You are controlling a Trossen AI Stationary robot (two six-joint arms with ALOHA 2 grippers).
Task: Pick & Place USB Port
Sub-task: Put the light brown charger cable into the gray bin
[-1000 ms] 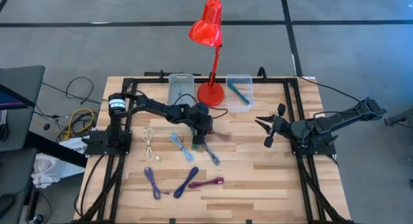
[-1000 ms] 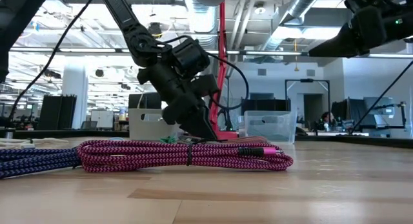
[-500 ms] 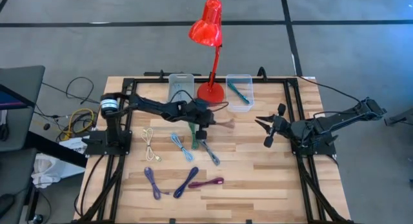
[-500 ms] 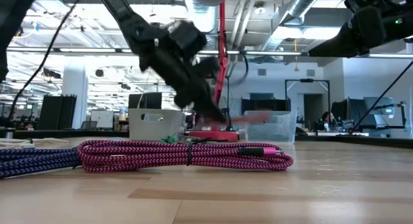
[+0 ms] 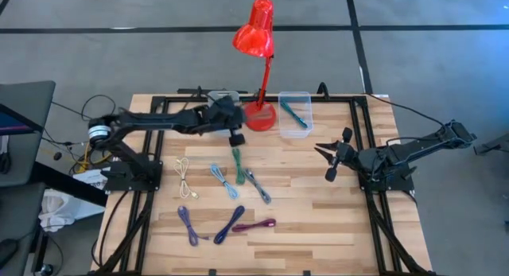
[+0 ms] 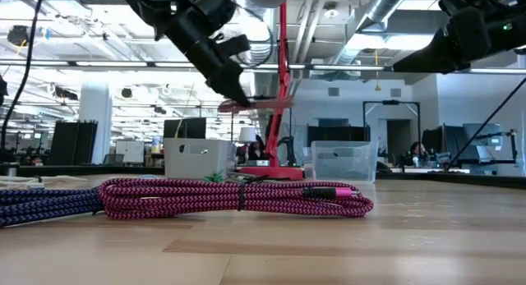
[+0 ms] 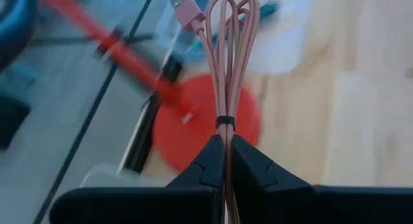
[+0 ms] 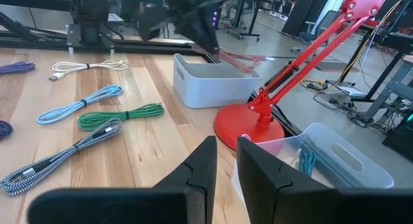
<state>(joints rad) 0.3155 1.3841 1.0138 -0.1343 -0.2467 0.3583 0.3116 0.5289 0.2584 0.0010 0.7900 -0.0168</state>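
Left gripper (image 7: pixel 226 161): clamped on a bundled pink USB cable (image 7: pixel 227 62), held aloft above the red lamp base (image 5: pixel 259 115), beside the grey bin (image 8: pixel 206 81). Risk: dangling loops snagging the lamp stem, or release outside the bin. Right gripper (image 8: pixel 221 161): fingers narrowly parted, idle at the table's right side.

Two dark jointed arms — black wedge-shaped claw (image 7: pixel 224 161) fingers.

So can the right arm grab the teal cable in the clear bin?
Probably yes. The right gripper waits at the table's right side, and the clear bin with the teal cable is open-topped, with nothing between. The left gripper holds a pink cable elsewhere.
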